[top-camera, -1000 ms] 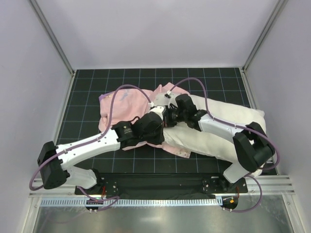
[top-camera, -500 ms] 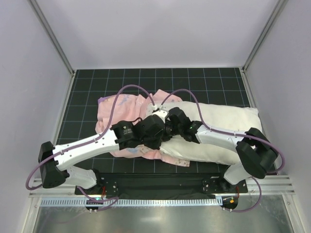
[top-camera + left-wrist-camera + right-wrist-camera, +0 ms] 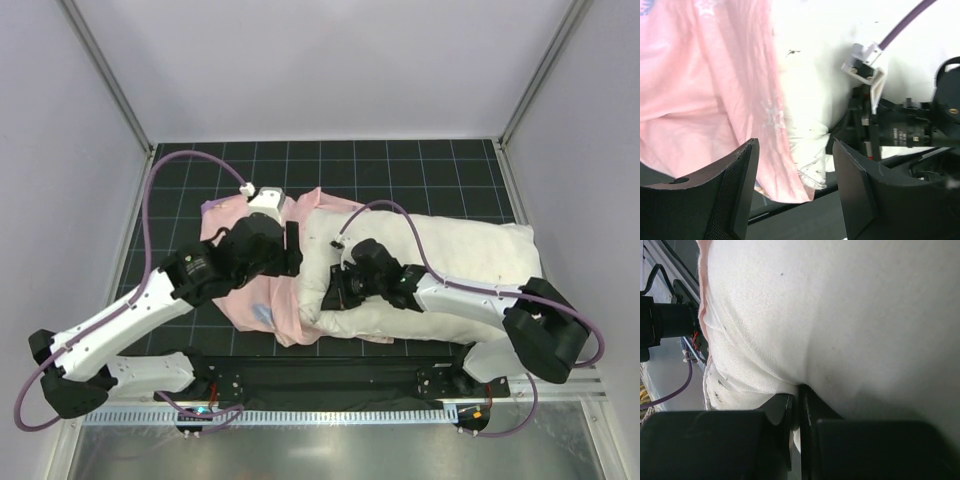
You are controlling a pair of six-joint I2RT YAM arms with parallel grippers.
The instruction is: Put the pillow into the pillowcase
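The white pillow lies across the right half of the mat, its left end bare beside the pink pillowcase, which lies crumpled at the left and reaches under that end. My left gripper hovers open above the pillowcase edge. In the left wrist view the left gripper has nothing between its fingers, with the pillowcase and the pillow below. My right gripper is shut on a fold of pillow fabric at the pillow's left end. The right wrist view shows the right gripper pinching the pillow.
Everything rests on a black gridded mat ringed by pale walls. A metal rail runs along the near edge behind the arm bases. Purple cables loop above both arms.
My left gripper opened, let go of the pillowcase and drew back to the left. The pillowcase stayed partly under the pillow's left end. The right gripper kept its grip and shifted slightly nearer.
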